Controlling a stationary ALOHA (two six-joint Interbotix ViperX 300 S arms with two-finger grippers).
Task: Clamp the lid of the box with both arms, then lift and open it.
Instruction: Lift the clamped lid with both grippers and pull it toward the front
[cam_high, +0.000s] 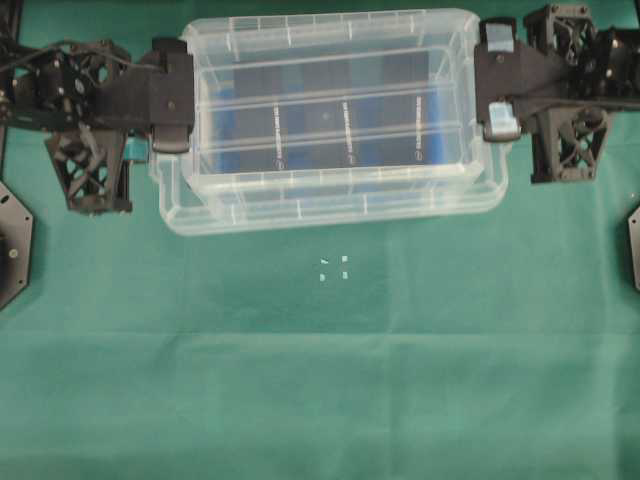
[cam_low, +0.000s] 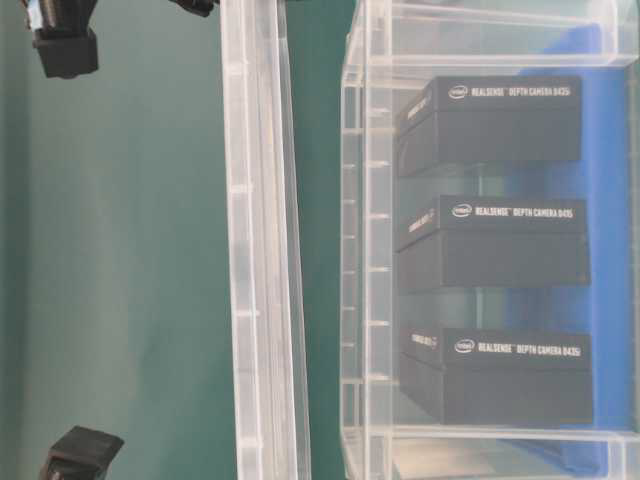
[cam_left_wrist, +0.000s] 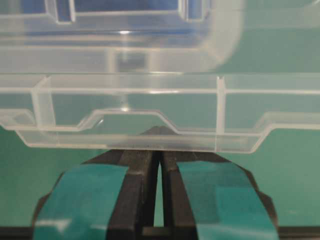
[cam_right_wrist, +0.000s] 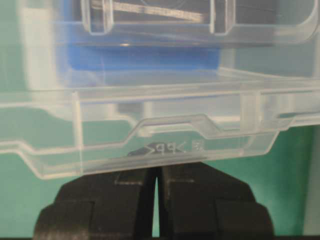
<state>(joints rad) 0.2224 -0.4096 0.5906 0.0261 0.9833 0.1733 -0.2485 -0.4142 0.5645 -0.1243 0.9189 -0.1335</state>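
Clear plastic dominates the scene: the lid (cam_high: 330, 110) is held off the box (cam_high: 335, 215), gripped at its two short ends. The left end effector (cam_high: 172, 95), banded with teal tape, is closed narrowly on the lid's left edge, and the right end effector (cam_high: 497, 80) is closed in the same way on the opposite edge. In both wrist views the fingers are nearly together, with the lid's rim (cam_left_wrist: 150, 140) pinched at their tips. Opposing grips at the two ends appear chosen so that the flat panel is kept level and cannot pivot or slip while it is raised.

In the table-level view a clear gap is seen between the lid (cam_low: 262, 240) and the box (cam_low: 365, 240), so the lifting stage is judged to be under way and the opening largely achieved. Inside the box three black packs (cam_low: 500, 250) are stood upright against a blue liner (cam_low: 610, 240).

The box rests toward the far edge of the desk (cam_high: 320, 380), which is covered in green cloth with faint creases. A few small white marks (cam_high: 335, 268) are seen on the cloth just in front of the box. Nothing of the room beyond the desk can be made out.
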